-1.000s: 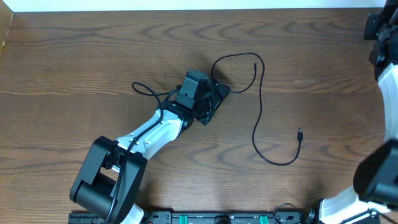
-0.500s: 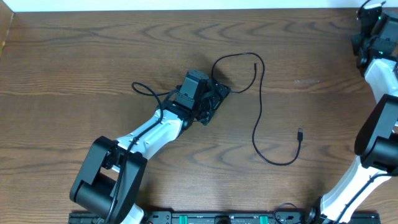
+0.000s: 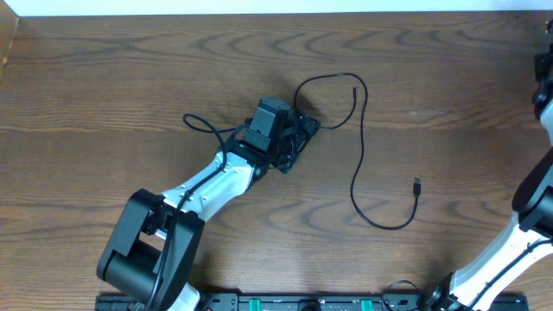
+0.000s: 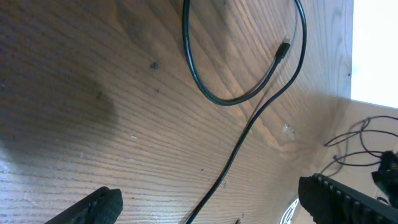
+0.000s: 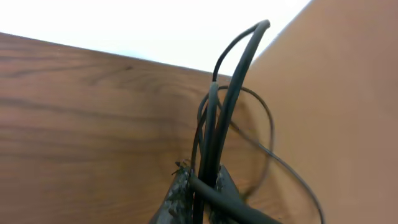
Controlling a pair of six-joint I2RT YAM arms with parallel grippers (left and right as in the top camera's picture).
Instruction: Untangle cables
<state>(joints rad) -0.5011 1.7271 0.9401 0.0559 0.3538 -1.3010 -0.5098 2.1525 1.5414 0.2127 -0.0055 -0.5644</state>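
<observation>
- Left gripper (image 3: 296, 142) sits low at the middle of the brown wood-grain surface (image 3: 104, 86), its jaws spread wide and gripping nothing.
- The thin black cable (image 3: 361, 138) lies flat on the surface just beyond that gripper. It curls into a loop right off the fingertips, with one small plug end (image 3: 355, 91) tucked inside the loop.
- From there the cable drops away to the right of the gripper, swings through a broad curve and finishes at a second plug end (image 3: 417, 186), well apart from the fingers.
- From the left wrist, the same cable runs straight through the gap between the two spread black fingers (image 4: 93, 204), touching neither one.
- A short dark cord (image 3: 203, 125) snakes out behind the left gripper. Whether it belongs to the arm or is loose, I cannot tell.
- Over at the far right edge, only the right arm (image 3: 536, 203) shows from overhead.
- Its own camera shows the right gripper (image 5: 198, 186) clamped tight on a bundle of thin dark cables (image 5: 227, 99), which rises up out of the pinch and fans into loose loops.
- Behind that bundle are the wooden surface and a plain tan side wall (image 5: 329, 93).
- Nothing lies between the left gripper and the loop.
</observation>
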